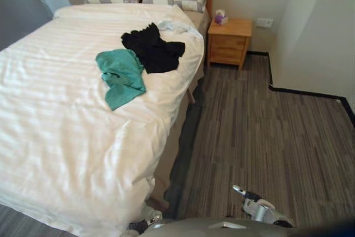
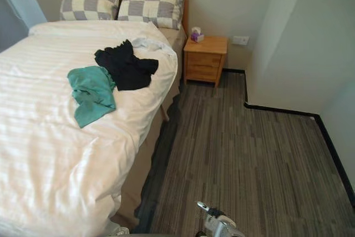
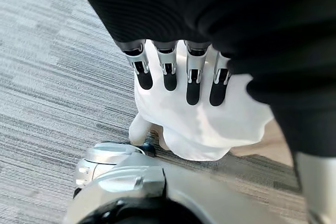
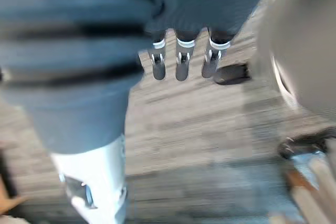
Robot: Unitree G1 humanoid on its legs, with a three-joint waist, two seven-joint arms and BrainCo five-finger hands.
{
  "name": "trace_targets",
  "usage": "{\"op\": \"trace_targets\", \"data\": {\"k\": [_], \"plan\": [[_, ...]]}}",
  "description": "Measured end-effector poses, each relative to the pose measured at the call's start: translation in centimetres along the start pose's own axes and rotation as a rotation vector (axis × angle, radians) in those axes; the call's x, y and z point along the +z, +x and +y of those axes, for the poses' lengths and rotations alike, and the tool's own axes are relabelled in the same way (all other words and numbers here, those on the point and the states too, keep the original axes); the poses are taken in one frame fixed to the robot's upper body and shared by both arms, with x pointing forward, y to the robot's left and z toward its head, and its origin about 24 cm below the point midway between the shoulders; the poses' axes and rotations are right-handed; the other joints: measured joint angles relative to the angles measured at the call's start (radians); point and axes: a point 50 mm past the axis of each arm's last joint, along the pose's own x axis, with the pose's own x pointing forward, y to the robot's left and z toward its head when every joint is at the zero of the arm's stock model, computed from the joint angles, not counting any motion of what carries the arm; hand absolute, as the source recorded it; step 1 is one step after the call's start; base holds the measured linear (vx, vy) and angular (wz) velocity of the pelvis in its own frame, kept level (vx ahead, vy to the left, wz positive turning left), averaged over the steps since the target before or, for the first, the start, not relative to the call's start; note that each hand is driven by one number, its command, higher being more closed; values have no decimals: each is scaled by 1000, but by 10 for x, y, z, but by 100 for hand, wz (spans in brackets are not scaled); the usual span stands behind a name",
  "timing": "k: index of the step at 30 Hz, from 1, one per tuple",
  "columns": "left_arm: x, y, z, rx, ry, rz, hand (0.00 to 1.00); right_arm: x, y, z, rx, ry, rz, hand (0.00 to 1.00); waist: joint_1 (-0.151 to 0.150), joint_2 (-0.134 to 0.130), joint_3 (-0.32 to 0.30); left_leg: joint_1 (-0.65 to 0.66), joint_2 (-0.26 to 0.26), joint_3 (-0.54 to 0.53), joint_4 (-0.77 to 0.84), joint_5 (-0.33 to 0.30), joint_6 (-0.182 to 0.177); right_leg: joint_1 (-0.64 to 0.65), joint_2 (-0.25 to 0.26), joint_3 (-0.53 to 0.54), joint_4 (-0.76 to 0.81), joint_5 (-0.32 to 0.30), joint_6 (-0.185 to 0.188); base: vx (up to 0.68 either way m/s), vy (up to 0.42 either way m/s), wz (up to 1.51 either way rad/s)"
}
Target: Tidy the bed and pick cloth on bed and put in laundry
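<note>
Your left hand [image 3: 192, 77], straight-fingered and empty, hangs at the foot corner of the bed [image 1: 55, 137], nearer the teal cloth [image 1: 121, 76] than your equally slack right hand [image 4: 181, 64].

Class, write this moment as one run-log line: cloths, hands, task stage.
teal cloth and black cloth: on bed | left hand: open, empty | right hand: open, empty | stage: nothing picked yet

My two head cameras look down together over the bed [image 1: 66, 137]; both wrist cameras face the floor [image 3: 47, 77] closely.
</note>
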Motion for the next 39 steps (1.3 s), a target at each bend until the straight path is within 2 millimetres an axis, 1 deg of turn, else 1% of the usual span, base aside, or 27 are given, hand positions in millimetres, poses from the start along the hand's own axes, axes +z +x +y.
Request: {"op": "trace_targets", "data": {"k": [2, 4, 5, 7, 9, 12, 13, 16, 18, 20, 21, 22, 23, 24, 25, 26, 28, 29, 30, 31, 32, 34, 35, 36, 37, 38, 39], "plan": [[5, 2, 10, 32, -4, -28, 0, -9, -5, -13, 8, 7, -44, 0, -13, -43, 27, -17, -6, 34, 4, -3, -1, -76, -21, 31, 101, -50, -1, 37, 45, -45], [14, 3, 16, 58, 22, -61, 0, -7, -5, -11, 45, -32, -83, 0, -31, -65, 69, -16, -5, 48, 5, -2, -4, -83, -20, 39, 105, -47, -5, 30, 13, -28], [19, 3, 18, 65, 15, -71, 0, -16, -8, -14, 52, -34, -82, 0, -42, -72, 78, -18, -1, 64, 3, 3, -7, -80, -12, 42, 73, -24, -4, 48, 13, -26], [21, 4, 17, 66, 8, -81, 0, -21, -9, -15, 60, -42, -81, 0, -42, -68, 81, -25, 9, 121, -4, 8, -13, -80, 4, 59, -7, 41, 4, 84, 45, -56], [21, 3, 16, 61, 19, -84, 0, -20, -9, -15, 69, -55, -85, 0, -50, -60, 87, -33, 5, 164, -3, 8, -14, -93, -1, 66, -21, 65, 19, 25, 79, -47], [21, 3, 15, 56, 29, -93, 0, -19, -9, -15, 70, -57, -100, 0, -60, -56, 98, -18, 3, 186, 0, 8, -13, -118, -14, 62, 45, 56, 34, 6, 74, -13], [20, 3, 17, 58, 29, -91, 0, -20, -10, -14, 71, -51, -102, 0, -66, -58, 98, -16, 3, 183, 10, 5, -10, -117, -19, 57, 71, 41, 26, 3, 19, 18], [18, 3, 16, 62, 7, -91, 0, -21, -11, -16, 67, -34, -108, 0, -68, -54, 100, -20, 18, 181, 89, -78, -8, -119, -22, 57, 147, -51, -3, -8, -24, 4], [9, 1, 14, 84, -27, -66, 0, -18, -11, -22, 54, -8, -122, 0, -75, -32, 94, -25, 57, 182, 169, -163, -10, -126, -8, 48, 234, -126, -16, 14, -106, 1], [6, 0, 9, 76, -51, -68, 0, -19, -13, -30, 39, -46, -112, 0, -74, -7, 70, -56, 95, 195, 205, -180, -7, -134, 21, 42, 238, -159, -30, 165, -135, 8], [4, -1, 7, 78, -88, -73, 0, -18, -13, -32, 40, -71, -111, 0, -72, 5, 68, -109, 113, 191, 359, -172, 2, -145, 32, 35, 241, -183, -40, 215, -134, 17], [9, -1, 5, 78, -149, -99, 0, -13, -12, -34, 39, -96, -118, 0, -75, 19, 81, -261, 149, 151, 640, -106, 61, -140, 47, 30, 232, -191, -51, 272, -187, -2], [14, -2, 0, 73, -179, -133, 0, -11, -12, -38, 32, -126, -111, 0, -56, 31, 95, -364, 147, 74, 839, 54, 69, -93, 59, 40, 192, -186, -61, 308, -156, -18], [15, -3, -2, 72, -186, -142, 0, -10, -12, -37, 35, -141, -108, 0, -45, 36, 108, -403, 142, 41, 918, 134, 53, -55, 62, 64, 170, -181, -75, 413, -93, -35], [15, -3, -2, 79, -198, -158, 0, -4, -10, -39, 35, -177, -110, 0, -40, 45, 131, -446, 102, 2, 1031, 74, 27, 11, 64, 84, 145, -189, -87, 327, 26, -24], [13, -4, -2, 81, -198, -157, 0, -4, -10, -39, 37, -198, -104, 0, -37, 45, 131, -465, 75, 4, 1050, 38, 31, 35, 57, 90, 138, -196, -89, 377, 15, -33], [14, -5, -4, 67, -211, -177, 0, 1, -8, -34, 78, -226, -109, 0, -21, 39, 133, -520, 12, 81, 914, -41, 49, 108, 44, 116, 98, -194, -76, 335, 6, -54], [14, -5, -2, 70, -215, -183, 0, 2, -8, -32, 86, -232, -112, 0, -14, 34, 134, -522, 2, 106, 827, -45, 51, 124, 39, 118, 85, -196, -72, 364, 27, -58], [17, -5, 1, 73, -212, -198, 0, 3, -7, -25, 102, -233, -119, 0, -14, 16, 140, -518, -20, 145, 621, -38, 51, 157, 25, 118, 59, -200, -62, 438, 44, -39], [18, -4, 5, 81, -207, -201, 0, 2, -6, -20, 112, -210, -122, 0, -15, -9, 150, -500, -44, 174, 413, 2, 49, 201, 7, 119, 33, -208, -45, 455, 52, -25], [18, -4, 8, 87, -211, -200, 0, 0, -6, -17, 116, -202, -121, 0, -15, -21, 150, -495, -53, 184, 316, 39, 46, 218, -3, 117, 20, -211, -33, 477, 80, -10], [18, -4, 9, 104, -215, -194, 0, -4, -7, -17, 117, -202, -112, 0, -13, -28, 152, -485, -52, 185, 44, 153, 29, 293, -19, 113, -25, -231, 22, 514, 170, -6], [19, -3, 9, 106, -214, -194, 0, -6, -7, -18, 116, -204, -107, 0, -13, -28, 153, -488, -45, 201, 46, 198, 37, 309, -24, 109, -29, -242, 40, 556, 280, 5], [20, -2, 12, 116, -202, -184, 0, -10, -7, -16, 122, -200, -98, 0, -9, -30, 151, -487, -49, 260, 78, 289, 96, 344, -51, 88, -27, -252, 68, 466, 270, 28], [21, -2, 17, 121, -176, -182, 0, -8, -7, -11, 133, -198, -104, 0, -15, -51, 144, -488, -66, 306, 102, 302, 122, 350, -83, 63, -11, -240, 93, 464, 275, 38], [21, -1, 18, 109, -158, -180, 0, -8, -7, -9, 138, -196, -107, 0, -16, -57, 142, -493, -72, 324, 115, 293, 134, 345, -95, 54, 1, -226, 103, 479, 277, 53], [22, 0, 19, 66, -136, -166, 0, -7, -6, -7, 145, -193, -112, 0, -11, -65, 140, -512, -87, 325, 154, 265, 168, 328, -108, 48, 42, -195, 102, 484, 274, 43]]}}
